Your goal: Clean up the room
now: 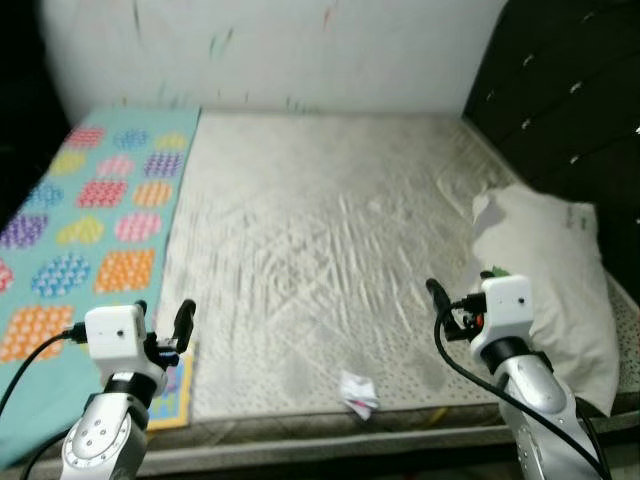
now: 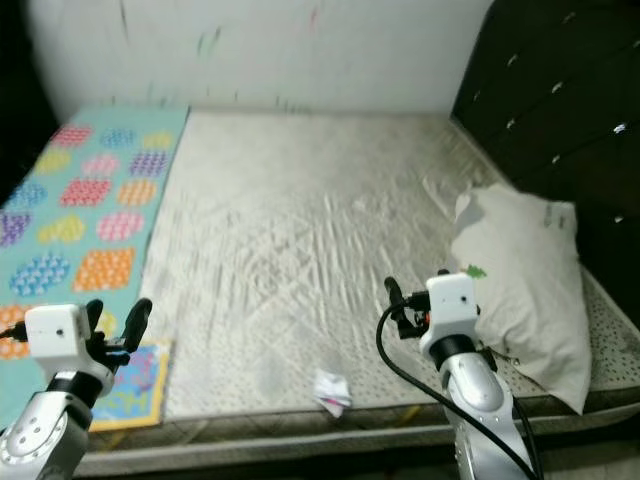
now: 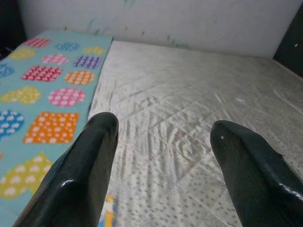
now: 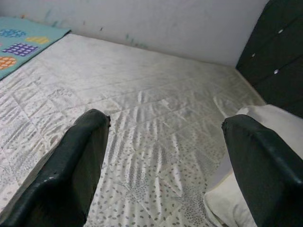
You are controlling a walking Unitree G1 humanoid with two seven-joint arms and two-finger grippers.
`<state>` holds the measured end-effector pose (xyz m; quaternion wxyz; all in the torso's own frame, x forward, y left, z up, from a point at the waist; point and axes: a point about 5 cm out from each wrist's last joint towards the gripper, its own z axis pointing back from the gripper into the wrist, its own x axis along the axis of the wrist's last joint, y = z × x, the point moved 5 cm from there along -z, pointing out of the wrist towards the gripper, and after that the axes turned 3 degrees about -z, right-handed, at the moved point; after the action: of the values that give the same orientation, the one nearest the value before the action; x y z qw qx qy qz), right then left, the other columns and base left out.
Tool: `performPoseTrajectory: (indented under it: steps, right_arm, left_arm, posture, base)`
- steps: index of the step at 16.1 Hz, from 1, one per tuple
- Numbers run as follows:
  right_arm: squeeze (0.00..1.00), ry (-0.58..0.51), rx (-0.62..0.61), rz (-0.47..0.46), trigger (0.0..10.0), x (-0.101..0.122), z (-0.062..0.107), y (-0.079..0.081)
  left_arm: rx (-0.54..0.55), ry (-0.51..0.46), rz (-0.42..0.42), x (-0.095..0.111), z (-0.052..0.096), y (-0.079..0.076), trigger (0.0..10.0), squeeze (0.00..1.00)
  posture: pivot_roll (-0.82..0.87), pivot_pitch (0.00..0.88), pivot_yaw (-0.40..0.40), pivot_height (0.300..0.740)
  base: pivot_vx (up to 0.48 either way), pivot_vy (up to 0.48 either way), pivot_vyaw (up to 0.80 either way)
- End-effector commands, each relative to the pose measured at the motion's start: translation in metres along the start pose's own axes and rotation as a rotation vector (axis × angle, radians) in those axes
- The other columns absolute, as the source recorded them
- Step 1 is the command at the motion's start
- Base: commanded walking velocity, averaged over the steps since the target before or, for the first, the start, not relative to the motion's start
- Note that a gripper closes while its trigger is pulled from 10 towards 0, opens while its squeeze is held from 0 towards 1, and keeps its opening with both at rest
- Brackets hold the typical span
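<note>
L claw [image 1: 160, 322]: fingers spread wide, nothing between them, raised over the near L part of the bed, above the seam where the patterned blanket [image 1: 85, 225] meets the bare mattress [image 1: 330, 230]. L wrist view confirms the gap, w/ both black fingertips [image 3: 85, 165] well apart and only bedding beyond.

R claw [image 1: 436, 296]: also wide and empty, per R wrist view (fingertips [image 4: 75, 165] far apart, mattress between). It hovers over the near R of the mattress, just beside the white pillow [image 1: 545, 280], not touching it.

Outward from claws: small crumpled scrap [image 1: 358, 392], white w/ a bit of pink/red (paper or wrapper, too small to tell), lies on the mattress near the front edge, between the two arms, nearer the R one. Pillow sits skewed along the R side against the dark headboard [image 1: 570, 100]. A small colourful book or card [image 1: 170, 395] pokes out at the blanket's near corner, below the L claw. White wall [image 1: 280, 50] w/ faint scribbles at far side.

Step in hand, as I read it: approach/survey, nothing picked yet. Likely first target is the scrap. Next move calls for lowering the R claw back toward the front edge, centring the fingers on the scrap, closing gently since it's light and may slide on the fabric. Pillow straightening would probably need both arms.
</note>
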<state>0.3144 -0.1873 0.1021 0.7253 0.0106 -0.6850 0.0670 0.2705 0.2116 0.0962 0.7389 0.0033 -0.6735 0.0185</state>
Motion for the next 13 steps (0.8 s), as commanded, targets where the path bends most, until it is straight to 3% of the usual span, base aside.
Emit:
performPoseTrajectory:
  steps: [1, 10, 12, 13]
  right_arm:
    - [0.00, -0.016, 0.010, 0.014, 10.0, 0.005, -0.001, 0.001]
    - [0.00, -0.004, 0.026, 0.024, 10.0, 0.003, -0.002, 0.004]
    - [0.00, 0.017, -0.008, 0.009, 10.0, 0.001, -0.002, -0.001]
    - [0.00, 0.028, -0.011, -0.003, 10.0, 0.000, -0.002, -0.002]
  left_arm:
    - [0.014, -0.008, -0.012, 0.003, 0.000, 0.004, 10.0, 0.00]
    - [0.061, -0.003, -0.039, 0.003, 0.000, 0.013, 10.0, 0.00]
    - [0.143, 0.006, -0.057, 0.004, 0.003, 0.029, 10.0, 0.00]
    - [0.078, -0.003, -0.043, 0.003, 0.004, 0.026, 10.0, 0.00]
  posture:
    - [-0.09, 0.015, -0.040, 0.740]
    - [-0.09, 0.004, -0.046, 0.740]
    - [-0.08, 0.011, -0.047, 0.740]
    - [-0.08, 0.017, -0.044, 0.740]
  base:
    - [0.000, 0.000, 0.00]
    - [0.000, 0.000, 0.00]
    - [0.000, 0.000, 0.00]
    - [0.000, 0.000, 0.00]
